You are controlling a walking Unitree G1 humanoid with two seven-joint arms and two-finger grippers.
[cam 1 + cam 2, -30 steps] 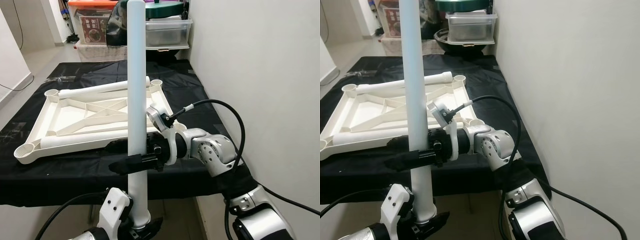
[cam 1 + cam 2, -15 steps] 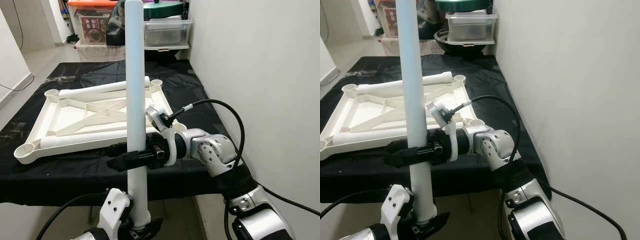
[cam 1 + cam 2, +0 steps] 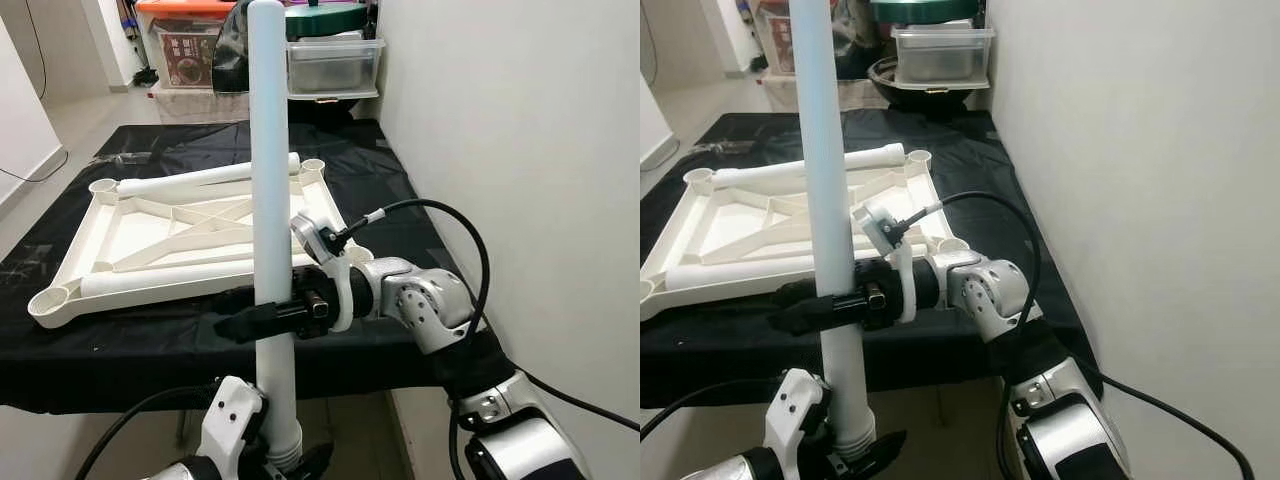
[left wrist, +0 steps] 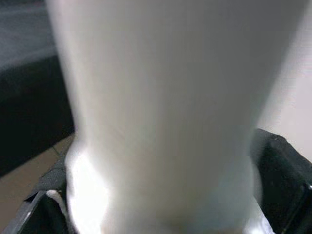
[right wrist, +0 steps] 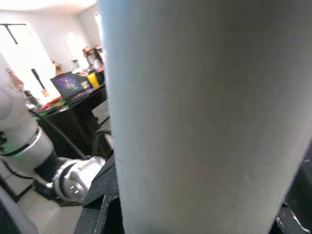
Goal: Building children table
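At bottom centre my left gripper grips the threaded foot of the upright white table leg; mid-frame my right gripper is clamped on its shaft; beyond, centre left, the upturned white tabletop lies on black cloth; no writing I can read.

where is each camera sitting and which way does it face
Head stereo pair: looks forward and down at the upturned white tabletop on black cloth; right end effector grips the upright white table leg, left end effector holds its threaded end.
Left wrist: looks along its fingers at the leg.
Right wrist: same, leg close up.
All share the leg.
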